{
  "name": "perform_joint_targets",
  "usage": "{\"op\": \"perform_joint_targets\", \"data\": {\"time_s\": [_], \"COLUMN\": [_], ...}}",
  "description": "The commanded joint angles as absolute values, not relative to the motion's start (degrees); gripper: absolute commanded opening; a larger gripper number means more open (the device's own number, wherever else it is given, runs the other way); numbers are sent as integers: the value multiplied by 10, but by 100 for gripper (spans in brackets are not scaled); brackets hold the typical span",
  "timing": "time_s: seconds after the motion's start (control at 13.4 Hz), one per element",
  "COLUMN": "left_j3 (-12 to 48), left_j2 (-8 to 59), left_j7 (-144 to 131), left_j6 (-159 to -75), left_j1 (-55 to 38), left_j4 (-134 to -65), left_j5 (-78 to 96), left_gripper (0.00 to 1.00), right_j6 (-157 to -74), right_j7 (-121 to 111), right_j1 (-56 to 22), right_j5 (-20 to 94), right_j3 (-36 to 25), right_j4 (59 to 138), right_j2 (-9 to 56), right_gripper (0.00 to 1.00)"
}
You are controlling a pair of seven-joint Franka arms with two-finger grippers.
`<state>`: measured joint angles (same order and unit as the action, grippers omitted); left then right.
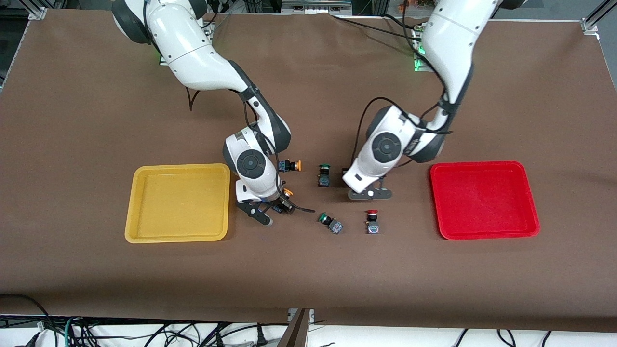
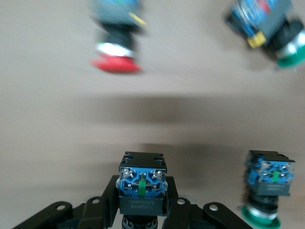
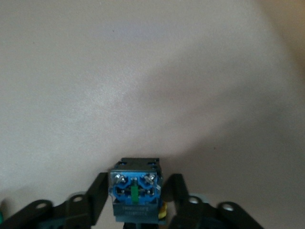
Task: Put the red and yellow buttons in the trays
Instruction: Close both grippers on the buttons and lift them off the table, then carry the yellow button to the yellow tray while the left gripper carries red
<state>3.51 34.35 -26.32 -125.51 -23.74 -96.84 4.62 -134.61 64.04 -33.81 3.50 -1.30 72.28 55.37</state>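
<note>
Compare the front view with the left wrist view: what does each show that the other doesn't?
Front only: the yellow tray, the red tray, the right gripper beside the yellow tray, closing on a yellow button, and another yellow button on the table.

Left wrist only: the blue terminal face of the button clamped in the left gripper; its cap is hidden.

Both: the loose red button, two green buttons and, and the brown table.
</note>
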Motion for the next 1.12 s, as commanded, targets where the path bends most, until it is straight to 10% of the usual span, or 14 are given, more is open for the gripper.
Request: {"op": "perform_joint_targets", "data": {"time_s": [0.0, 0.6, 0.67, 0.75, 1.05], "left_j3": [31, 32, 32, 32, 46], "left_j2": [275, 309, 308, 308, 278], "left_j7": [-171, 75, 74, 72, 70], "left_j6": [-1160, -1233, -1267, -1275, -1223], "left_j1": [-153, -3, -3, -1, 1], "left_j4": [-984, -1047, -1069, -1077, -1028], "left_j5": [20, -99, -98, -97, -85], "left_gripper": [15, 29, 47, 99, 100], "right_j6": [-1329, -1116, -1116, -1116, -1129], "right_j7": [625, 149, 106, 81, 73], "right_j1": [-331, -150, -143, -139, -119], "right_j5": [30, 50, 49, 50, 59], "right_j3": [-15, -24, -46, -69, -83], "right_j4": [709, 719, 741, 758, 808], "right_j2": [548, 467, 467, 467, 468], "right_gripper": [0, 0, 0, 0, 11]}}
